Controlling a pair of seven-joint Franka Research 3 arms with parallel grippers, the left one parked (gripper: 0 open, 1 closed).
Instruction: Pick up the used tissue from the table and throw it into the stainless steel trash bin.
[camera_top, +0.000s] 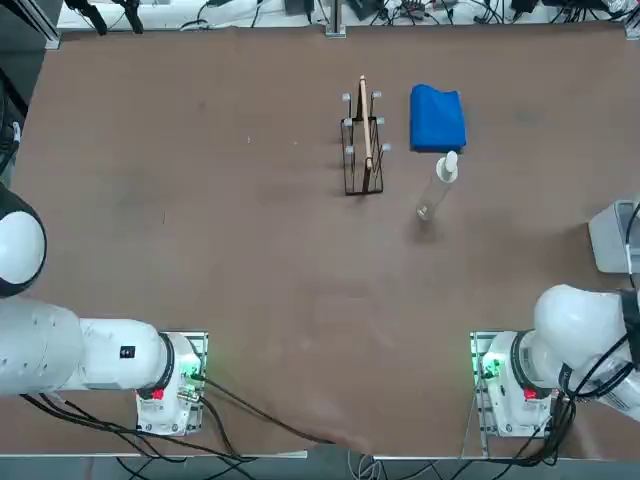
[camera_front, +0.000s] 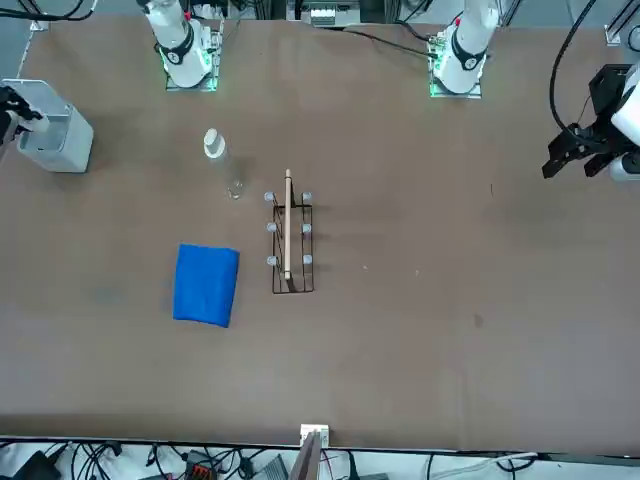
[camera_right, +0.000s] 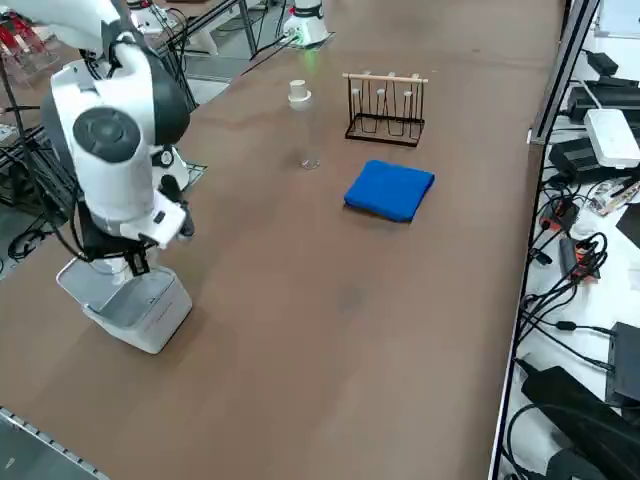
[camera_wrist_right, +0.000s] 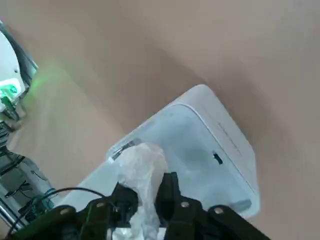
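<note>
The used tissue (camera_wrist_right: 141, 167), a crumpled white wad, is pinched between my right gripper's (camera_wrist_right: 147, 189) fingers. The gripper hangs directly over the open top of the stainless steel trash bin (camera_wrist_right: 235, 137), a pale container with rounded corners. In the right side view the right gripper (camera_right: 134, 262) points down just above the bin (camera_right: 150, 325), near the brown table's (camera_right: 330, 300) corner. In the front view the gripper (camera_front: 14, 106) hovers over the bin (camera_front: 70, 150) at the far left. From the top view, only a part of the bin (camera_top: 605, 240) shows at the right edge.
A blue folded cloth (camera_top: 437, 118), a clear bottle with a white cap (camera_top: 440, 183) standing upright, and a black wire rack holding a wooden board (camera_top: 364, 142) sit toward the far middle of the table.
</note>
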